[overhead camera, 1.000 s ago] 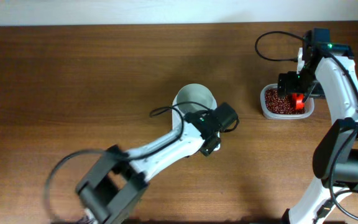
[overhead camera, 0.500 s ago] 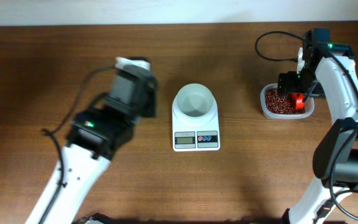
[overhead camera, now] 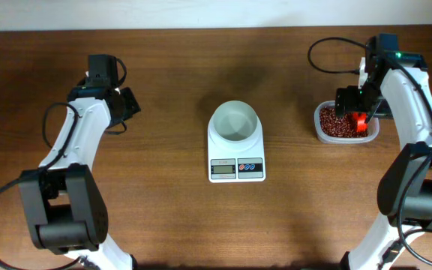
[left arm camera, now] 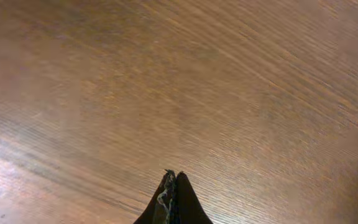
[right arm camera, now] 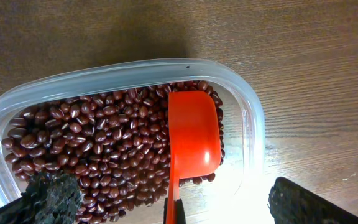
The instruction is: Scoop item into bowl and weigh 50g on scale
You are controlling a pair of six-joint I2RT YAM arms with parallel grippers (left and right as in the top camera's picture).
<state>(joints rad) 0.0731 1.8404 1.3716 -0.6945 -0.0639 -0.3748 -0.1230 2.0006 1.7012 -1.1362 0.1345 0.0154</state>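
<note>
A flat white digital kitchen scale (overhead camera: 236, 154), with a grey display and one red and one blue button, is seen near the middle of the brown wooden table (overhead camera: 163, 67). A small round white bowl (overhead camera: 235, 122) is set on the scale's platform, and its inside shows plain white. The small dark red-brown beans (right arm camera: 98, 143) are contained in a clear rounded-rectangular plastic tub (right arm camera: 247, 118), placed well apart from the scale on the right arm's side. A red plastic scoop (right arm camera: 194, 134) is laid on the beans inside that tub. The right gripper (right arm camera: 179, 202) is held over the tub with its jaws spread wide; the scoop's handle runs between them, and neither finger is seen touching it. The left gripper (left arm camera: 172, 186) is held well apart from the scale on the opposite side, over bare wood, with its fingers pressed together on nothing.
</note>
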